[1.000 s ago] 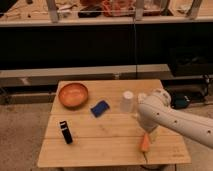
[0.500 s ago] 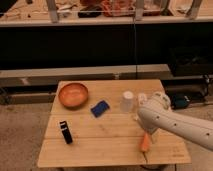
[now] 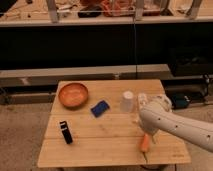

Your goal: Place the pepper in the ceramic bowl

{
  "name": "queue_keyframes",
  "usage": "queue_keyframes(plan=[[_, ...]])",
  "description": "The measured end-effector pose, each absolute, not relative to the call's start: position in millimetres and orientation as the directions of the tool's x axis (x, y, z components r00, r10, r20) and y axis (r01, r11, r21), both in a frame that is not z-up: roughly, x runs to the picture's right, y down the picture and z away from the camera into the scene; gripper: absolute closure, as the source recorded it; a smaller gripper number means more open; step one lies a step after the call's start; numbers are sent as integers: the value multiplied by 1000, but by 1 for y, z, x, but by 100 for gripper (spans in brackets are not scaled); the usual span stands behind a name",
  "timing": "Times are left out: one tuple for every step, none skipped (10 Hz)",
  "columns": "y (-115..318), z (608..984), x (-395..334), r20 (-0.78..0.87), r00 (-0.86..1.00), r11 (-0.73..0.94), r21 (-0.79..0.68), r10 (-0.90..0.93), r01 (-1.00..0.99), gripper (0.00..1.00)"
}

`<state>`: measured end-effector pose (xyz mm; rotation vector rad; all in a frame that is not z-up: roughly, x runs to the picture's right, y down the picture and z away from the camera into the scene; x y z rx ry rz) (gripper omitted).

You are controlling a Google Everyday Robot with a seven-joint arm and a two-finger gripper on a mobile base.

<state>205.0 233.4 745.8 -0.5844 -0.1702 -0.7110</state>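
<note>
Now, gripper: low at the near right of the table; open or closed cannot be told.
pepper: just beneath gripper, near table's front edge.
handling: judged light, firm, smooth-skinned; best taken mid-body, across its width.
ceramic bowl: far left, well apart.

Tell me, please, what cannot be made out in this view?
Camera view:
- Hand, over the table, front right: mostly covered by the arm.
- Pepper: top end hidden under the hand.
- Bottle to the right of the cup: lower part blocked by the arm.
- Arm: cut off by the right edge.
</note>
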Motion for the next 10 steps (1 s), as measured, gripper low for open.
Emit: queue_keyframes(plan=[[234, 748, 204, 348, 743, 601, -438, -571, 668, 20], [235, 749, 204, 354, 737, 597, -433, -576, 675, 20], [237, 751, 205, 374, 709, 575, -417, -597, 704, 20], [238, 751, 205, 380, 703, 571, -411, -601, 711, 20], [239, 753, 205, 388, 695, 566, -405, -605, 718, 20], [240, 754, 205, 393, 690, 562, -401, -608, 723, 20], [241, 756, 205, 399, 684, 558, -397, -610, 729, 20], [242, 757, 205, 406, 676, 551, -392, -615, 737, 20], [243, 758, 205, 413, 670, 547, -388, -617, 742, 20], [244, 760, 205, 424, 664, 543, -382, -616, 748, 20]])
